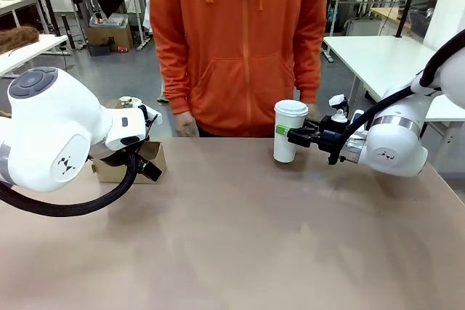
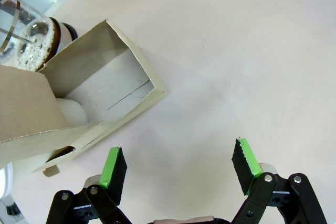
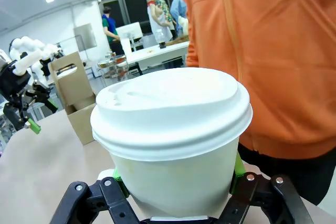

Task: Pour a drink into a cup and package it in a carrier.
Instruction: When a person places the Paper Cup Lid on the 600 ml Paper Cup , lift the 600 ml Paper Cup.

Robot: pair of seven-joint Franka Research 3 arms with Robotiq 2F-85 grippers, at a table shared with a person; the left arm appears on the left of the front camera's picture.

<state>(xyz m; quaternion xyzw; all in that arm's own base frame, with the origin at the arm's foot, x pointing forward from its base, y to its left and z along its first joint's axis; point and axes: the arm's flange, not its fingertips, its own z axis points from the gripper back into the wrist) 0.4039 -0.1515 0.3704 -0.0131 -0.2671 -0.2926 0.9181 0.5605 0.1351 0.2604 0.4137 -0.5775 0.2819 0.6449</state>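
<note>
A tall white paper cup [image 1: 289, 132] with a white lid stands out at the table's far side, with my right gripper [image 1: 288, 134] shut on its body from the right. In the right wrist view the cup [image 3: 173, 129] is close up between the green pads of the right gripper [image 3: 178, 178]. The brown cardboard carrier [image 1: 145, 159] sits at the far left, partly behind my left arm. My left gripper [image 2: 179, 166] hangs open over bare table beside the carrier [image 2: 100, 77]. The drink [image 2: 32, 38], brown and foamy, shows in a glass pitcher behind the carrier.
A person in an orange hoodie [image 1: 240, 41] stands at the far edge, one hand [image 1: 186, 125] resting near the table. The carrier's upright handle [image 3: 68, 77] rises in the right wrist view. White tables [image 1: 370, 49] stand behind.
</note>
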